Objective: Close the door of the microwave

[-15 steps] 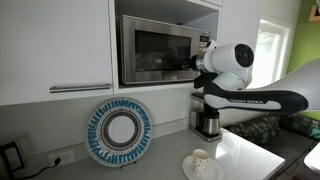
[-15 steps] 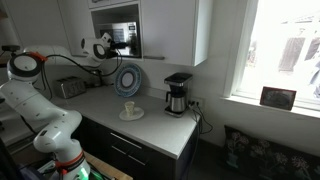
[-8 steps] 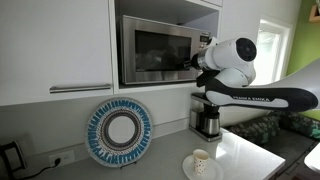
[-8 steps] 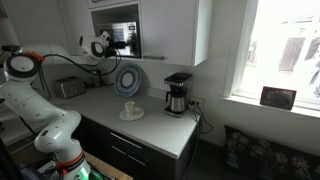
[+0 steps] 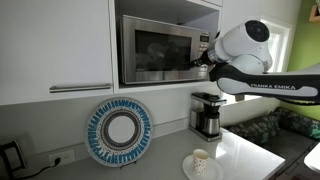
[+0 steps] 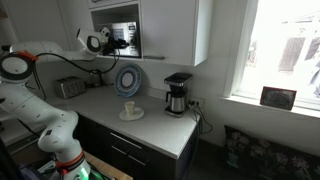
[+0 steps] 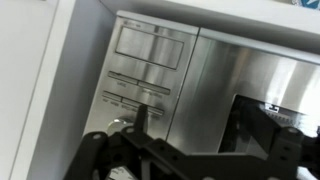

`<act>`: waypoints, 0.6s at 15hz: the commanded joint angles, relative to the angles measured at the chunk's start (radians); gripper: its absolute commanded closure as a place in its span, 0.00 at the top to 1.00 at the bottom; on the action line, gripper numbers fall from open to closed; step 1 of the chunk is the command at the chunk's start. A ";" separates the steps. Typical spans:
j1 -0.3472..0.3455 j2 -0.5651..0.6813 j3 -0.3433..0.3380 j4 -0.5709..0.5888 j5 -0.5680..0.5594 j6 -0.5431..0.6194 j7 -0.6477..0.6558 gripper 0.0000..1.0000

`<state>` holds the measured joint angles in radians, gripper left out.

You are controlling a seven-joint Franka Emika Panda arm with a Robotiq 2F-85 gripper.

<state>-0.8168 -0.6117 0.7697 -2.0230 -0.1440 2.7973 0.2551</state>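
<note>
Hovering by the control panel (image 7: 150, 75) of the microwave (image 6: 122, 38), my claw (image 7: 201, 120) is spread wide and grips nothing. The door (image 5: 155, 52) sits flush shut, and I cannot tell what lies behind its dark glass. Down on the table (image 5: 150, 168), a cup (image 5: 200, 159) stands on a plate (image 5: 187, 170), its contents hidden.

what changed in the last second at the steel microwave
The white robot arm lifted its wrist and forearm up and rightward in an exterior view; its black gripper stayed at the right edge of the stainless-steel microwave. Nothing was grasped or released. The dark-glass door looks shut as before; black coffee maker, white cup and round blue-patterned plate unmoved.
</note>
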 commanded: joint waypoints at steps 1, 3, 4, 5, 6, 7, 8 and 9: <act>0.113 0.036 -0.110 -0.008 -0.068 -0.077 -0.014 1.00; 0.164 0.062 -0.171 -0.008 -0.101 -0.093 -0.015 1.00; 0.190 0.072 -0.200 -0.009 -0.116 -0.100 -0.013 1.00; 0.218 0.082 -0.230 -0.012 -0.129 -0.106 -0.007 0.97; 0.249 0.093 -0.260 -0.019 -0.139 -0.100 -0.003 0.76; 0.282 0.102 -0.291 -0.017 -0.147 -0.107 0.000 0.73; 0.313 0.110 -0.321 -0.023 -0.157 -0.102 0.005 0.71; 0.354 0.117 -0.353 -0.024 -0.156 -0.104 -0.001 0.63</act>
<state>-0.5802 -0.5197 0.5065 -2.0361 -0.2650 2.7118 0.2497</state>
